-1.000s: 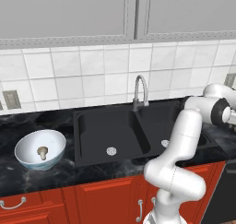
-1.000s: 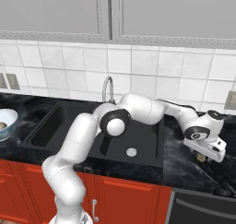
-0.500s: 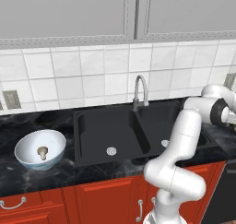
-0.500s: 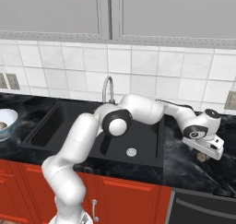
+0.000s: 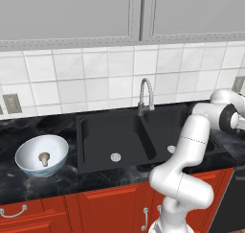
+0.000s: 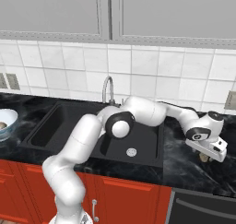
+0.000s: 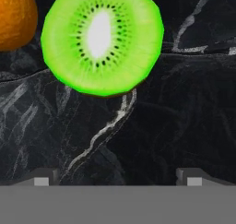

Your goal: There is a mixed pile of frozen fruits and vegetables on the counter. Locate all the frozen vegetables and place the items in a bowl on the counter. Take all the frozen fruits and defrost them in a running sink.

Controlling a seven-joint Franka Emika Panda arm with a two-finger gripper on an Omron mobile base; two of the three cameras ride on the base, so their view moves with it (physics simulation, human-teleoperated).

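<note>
here the two-finger gripper [image 7: 115, 178] is held wide open, empty, over the glossy black marble counter's [image 7: 184, 108] right end; the lime-green kiwi-faced ball [image 7: 102, 39] should be centred between the fingertips before closing.

arm [image 6: 138, 112] stretched far right over the counter's right end, wrist bent down, gripper [image 7: 117, 176] low above the counter, jaws wide open, empty.
</note>
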